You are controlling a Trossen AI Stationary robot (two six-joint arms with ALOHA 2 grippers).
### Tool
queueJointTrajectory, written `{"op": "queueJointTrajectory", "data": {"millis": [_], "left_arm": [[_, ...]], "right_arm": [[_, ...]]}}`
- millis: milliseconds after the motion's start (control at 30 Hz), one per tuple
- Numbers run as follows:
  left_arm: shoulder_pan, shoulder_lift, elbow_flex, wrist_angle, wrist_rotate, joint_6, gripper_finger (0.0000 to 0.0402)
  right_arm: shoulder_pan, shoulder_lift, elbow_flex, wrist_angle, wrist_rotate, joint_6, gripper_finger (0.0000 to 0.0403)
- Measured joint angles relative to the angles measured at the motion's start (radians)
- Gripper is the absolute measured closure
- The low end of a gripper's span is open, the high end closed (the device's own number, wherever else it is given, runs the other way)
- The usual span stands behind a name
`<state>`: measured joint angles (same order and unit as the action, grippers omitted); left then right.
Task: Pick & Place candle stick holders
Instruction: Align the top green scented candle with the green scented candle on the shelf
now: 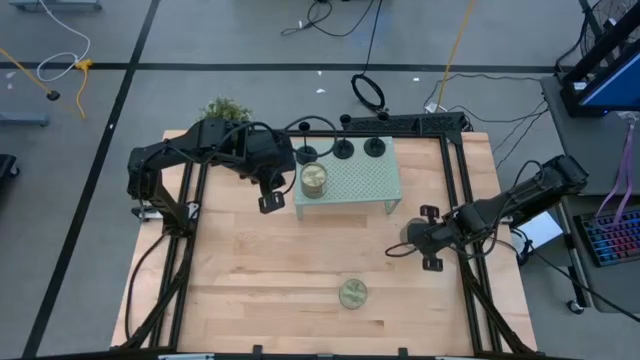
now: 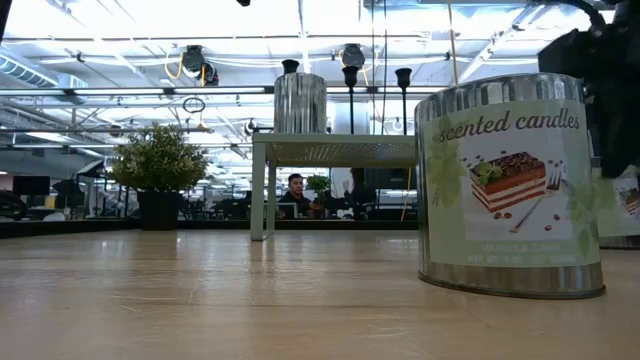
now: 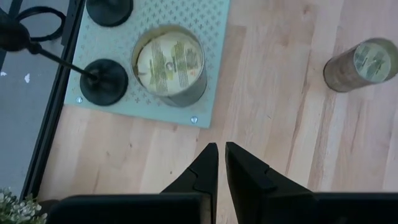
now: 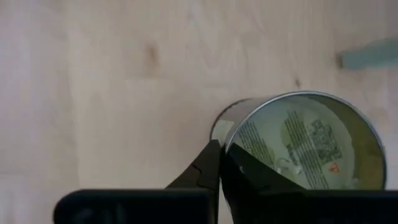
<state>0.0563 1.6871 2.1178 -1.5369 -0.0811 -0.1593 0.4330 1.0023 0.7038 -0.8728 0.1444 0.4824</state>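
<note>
Three black candle stick holders (image 1: 343, 149) stand on their disc bases along the far edge of the pale green perforated rack (image 1: 360, 185). They also show in the low view (image 2: 350, 75), and two show in the left wrist view (image 3: 104, 81). My left gripper (image 1: 270, 200) is shut and empty, above the table just off a corner of the rack, in its wrist view (image 3: 222, 155). My right gripper (image 1: 398, 247) is shut at the table's right, at the rim of a greenish-gold tin (image 4: 305, 143). My right gripper's shut fingers (image 4: 208, 165) stand right at the rim of the tin (image 4: 227, 127), which stands upright on the table. I cannot tell whether they touch it.
One tin (image 1: 314, 178) stands on the rack beside the holders. Another tin (image 1: 352, 293), labelled scented candles (image 2: 510, 180), stands on the table toward the near edge. A small potted plant (image 1: 225, 108) stands at the far left corner. Black frame rails run along the table's edges.
</note>
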Motion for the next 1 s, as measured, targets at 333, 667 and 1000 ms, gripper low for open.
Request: {"op": "queueJointTrajectory", "data": {"millis": [333,667,1000], "left_arm": [[0.000,0.000,0.000,0.047,0.000,-0.001,0.0364],[0.000,0.000,0.000,0.047,0.000,-0.054,0.0364],[0.000,0.000,0.000,0.047,0.000,-0.056,0.0364]], "right_arm": [[-0.023,0.000,0.107,0.573,0.100,-0.394,0.0399],[-0.188,0.020,0.393,0.401,0.233,-0.671,0.0401],[-0.549,0.080,0.501,0.044,-0.011,-0.622,0.0402]]}}
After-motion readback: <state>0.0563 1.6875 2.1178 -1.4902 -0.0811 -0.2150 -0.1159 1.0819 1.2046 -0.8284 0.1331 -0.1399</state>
